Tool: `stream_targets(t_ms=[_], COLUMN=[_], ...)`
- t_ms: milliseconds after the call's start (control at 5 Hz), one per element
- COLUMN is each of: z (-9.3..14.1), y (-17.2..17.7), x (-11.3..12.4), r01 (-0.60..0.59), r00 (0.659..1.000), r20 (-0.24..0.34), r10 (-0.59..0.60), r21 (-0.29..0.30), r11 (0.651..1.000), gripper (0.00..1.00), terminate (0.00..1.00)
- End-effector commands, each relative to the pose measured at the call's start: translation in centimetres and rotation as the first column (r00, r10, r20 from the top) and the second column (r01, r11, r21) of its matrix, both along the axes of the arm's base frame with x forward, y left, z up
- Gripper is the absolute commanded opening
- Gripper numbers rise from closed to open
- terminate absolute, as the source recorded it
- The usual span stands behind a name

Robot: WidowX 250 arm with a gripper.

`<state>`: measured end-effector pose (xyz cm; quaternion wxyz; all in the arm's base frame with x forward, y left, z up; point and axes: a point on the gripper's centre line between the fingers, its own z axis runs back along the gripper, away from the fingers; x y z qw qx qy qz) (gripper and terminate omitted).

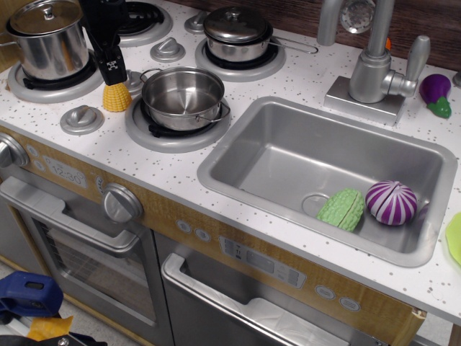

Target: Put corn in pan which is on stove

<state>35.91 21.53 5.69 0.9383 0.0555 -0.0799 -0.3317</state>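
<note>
The yellow corn (117, 97) stands upright on the white speckled stove (108, 148), just left of the pan. My gripper (112, 72) comes down from above and its black fingers are closed on the top of the corn. The pan (183, 97) is a shallow shiny steel pot with wire loop handles, open and empty, sitting on the front right burner ring (176, 133). The corn is beside the pan, not in it.
A tall lidded steel pot (49, 37) stands at the front left. A low lidded saucepan (238, 32) sits on the back right burner. The sink (288, 155) holds a green ridged vegetable (343, 209) and a purple one (392, 202). The faucet (374, 61) is behind it.
</note>
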Motion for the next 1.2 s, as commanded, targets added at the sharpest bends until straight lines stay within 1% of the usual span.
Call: stream_targets(t_ms=[0,400,800,1000], z=[0.0,-1.4,-2.5,-3.2], y=[0.0,0.8,1.8,2.4], x=[0.0,0.0,-0.1,-0.2], r01=[0.0,-0.01,-0.006,0.01], r00=[1.0,1.0,0.999,0.999], r20=[0.0,0.011,0.031,0.055], r10=[0.0,0.011,0.01,-0.002], r21=[0.0,-0.093,-0.122,-0.131], r11=[1.0,0.996,0.992,0.991], gripper=[1.0,1.0,1.0,1.0], terminate=[0.0,0.0,0.0,0.0])
